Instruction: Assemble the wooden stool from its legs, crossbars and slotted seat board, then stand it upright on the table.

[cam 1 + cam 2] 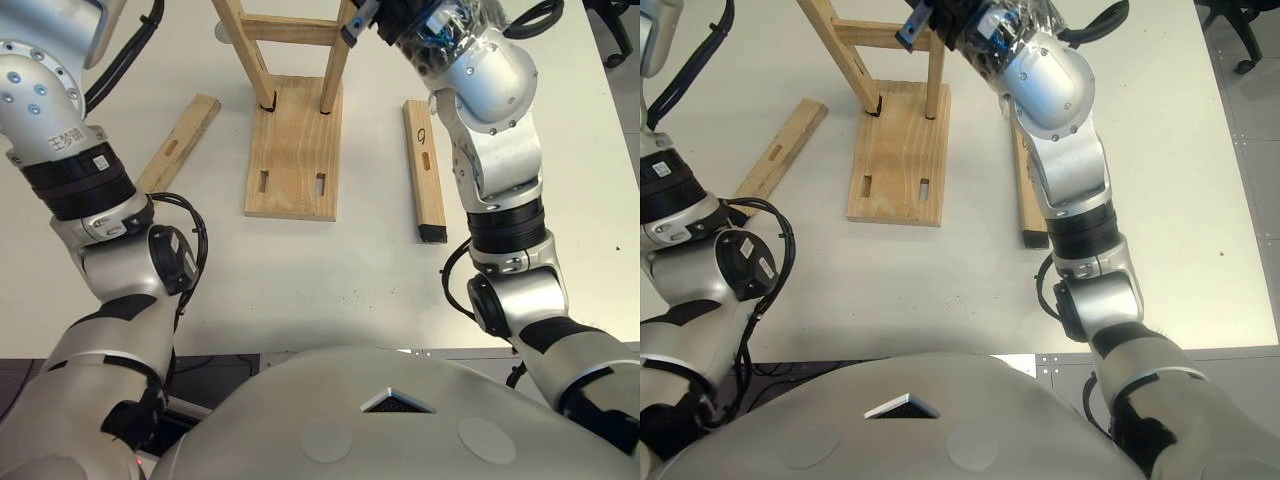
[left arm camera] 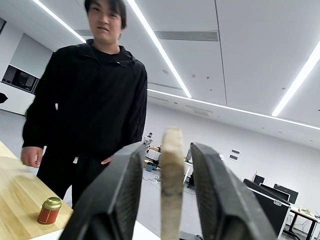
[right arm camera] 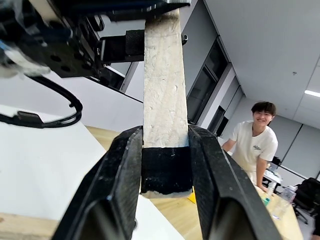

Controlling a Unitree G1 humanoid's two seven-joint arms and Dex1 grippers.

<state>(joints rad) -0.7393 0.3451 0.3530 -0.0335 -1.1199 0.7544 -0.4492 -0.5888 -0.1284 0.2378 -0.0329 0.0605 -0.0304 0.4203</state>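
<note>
**Half-assembled stool, seen from the head.** The seat board (image 1: 292, 160) lies flat on the table (image 1: 330, 290), its long axis running near to far. The left standing leg (image 1: 250, 50) and right standing leg (image 1: 332, 80), joined by a crossbar (image 1: 290, 28), rise from its far slots. The near slots (image 1: 264, 181) are vacant. The right gripper (image 3: 166, 131) is clamped on a black-capped wooden end, that of a separate piece held up in the air. The left gripper (image 2: 167, 150) is at another wooden end; whether it grips cannot be told. The right loose leg (image 1: 424, 165) lies just right of the board, parallel to it, beneath the right arm. The left loose leg (image 1: 180, 140) slants away on the left, nearer the left arm. Each loose leg probably suits the arm on its own side.
</note>
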